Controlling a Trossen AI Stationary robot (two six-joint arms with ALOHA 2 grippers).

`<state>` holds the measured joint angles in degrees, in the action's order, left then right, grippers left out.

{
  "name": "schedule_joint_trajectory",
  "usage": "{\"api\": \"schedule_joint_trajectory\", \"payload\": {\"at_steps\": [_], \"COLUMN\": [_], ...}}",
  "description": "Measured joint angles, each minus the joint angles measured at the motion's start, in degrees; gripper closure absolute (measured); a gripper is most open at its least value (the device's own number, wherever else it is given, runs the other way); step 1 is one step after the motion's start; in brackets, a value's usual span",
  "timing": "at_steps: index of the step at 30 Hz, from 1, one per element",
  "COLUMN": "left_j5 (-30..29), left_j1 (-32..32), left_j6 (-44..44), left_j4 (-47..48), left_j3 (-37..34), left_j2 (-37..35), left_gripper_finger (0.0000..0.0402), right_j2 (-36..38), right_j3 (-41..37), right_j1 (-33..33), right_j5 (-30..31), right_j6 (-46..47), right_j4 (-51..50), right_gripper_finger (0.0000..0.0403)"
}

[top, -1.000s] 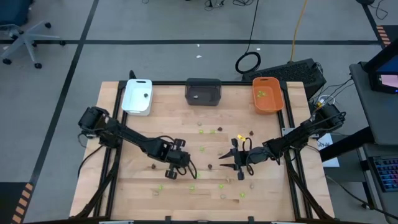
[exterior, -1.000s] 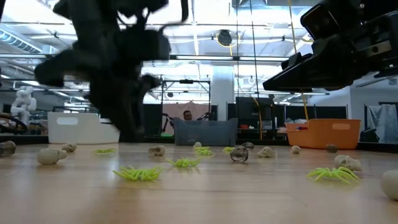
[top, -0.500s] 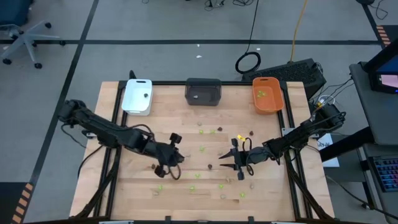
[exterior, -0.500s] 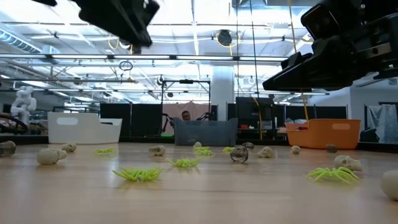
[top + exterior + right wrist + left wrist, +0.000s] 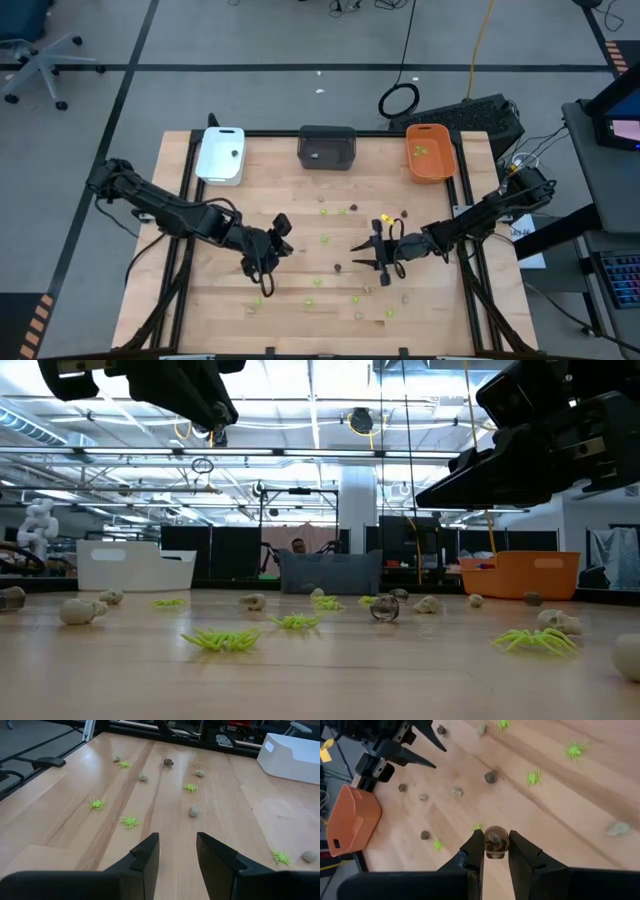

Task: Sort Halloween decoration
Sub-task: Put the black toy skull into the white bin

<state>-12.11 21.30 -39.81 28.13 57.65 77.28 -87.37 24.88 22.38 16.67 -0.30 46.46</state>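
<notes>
Small Halloween decoration pieces lie scattered on the wooden table (image 5: pixel 300 200): lime green spiders (image 5: pixel 129 821), pale beige lumps (image 5: pixel 194 811) and dark brown ones (image 5: pixel 490 776). My left gripper (image 5: pixel 496 851), left of the table's middle (image 5: pixel 266 264), is up in the air and shut on one round dark brown piece (image 5: pixel 495 840). My right gripper (image 5: pixel 177 851) stands open right of the middle (image 5: pixel 363 256), nothing between its fingers. It hangs above the table top (image 5: pixel 440 485). My left gripper pinches the round dark brown piece by its two opposite sides (image 5: pixel 487 845) between the free ends of its two fingers. The fingers slant down at it from the table's left. The piece is lifted clear of the table.
Three trays stand along the far edge: white (image 5: pixel 221 155) at the left, dark grey (image 5: pixel 327 147) in the middle, orange (image 5: pixel 430 152) at the right. A black frame (image 5: pixel 300 134) borders the table. Most loose pieces lie between the two grippers and toward the near edge.
My left gripper has risen from the table top with the dark brown piece between its fingers, drawn back a little toward the table's left edge, and rolled about its own axis. The rise came in the first half second; since then it has kept almost still.
</notes>
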Motion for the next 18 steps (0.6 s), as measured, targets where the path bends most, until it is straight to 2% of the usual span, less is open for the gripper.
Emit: {"api": "schedule_joint_trajectory", "payload": {"at_steps": [12,14,18], "left_j5": [-0.82,-0.8,-3.2], "left_j1": [-0.04,-0.04,-0.04], "left_j6": [0.86,4.08,16.34], "left_j4": [-0.14,-0.21,-1.06], "left_j3": [0.0,0.0,0.0], "left_j2": [0.0,0.0,-0.02], "left_gripper_finger": [0.0348,0.0348,0.0348], "right_j2": [0.0,0.0,0.0], "right_j3": [0.0,0.0,0.0], "right_j1": [-0.71,-0.71,-0.71], "right_j5": [0.0,0.0,0.0], "right_j6": [0.0,0.0,0.0], "right_j4": [0.0,0.0,0.0], "right_gripper_finger": [0.0282,0.0282,0.0282]}}
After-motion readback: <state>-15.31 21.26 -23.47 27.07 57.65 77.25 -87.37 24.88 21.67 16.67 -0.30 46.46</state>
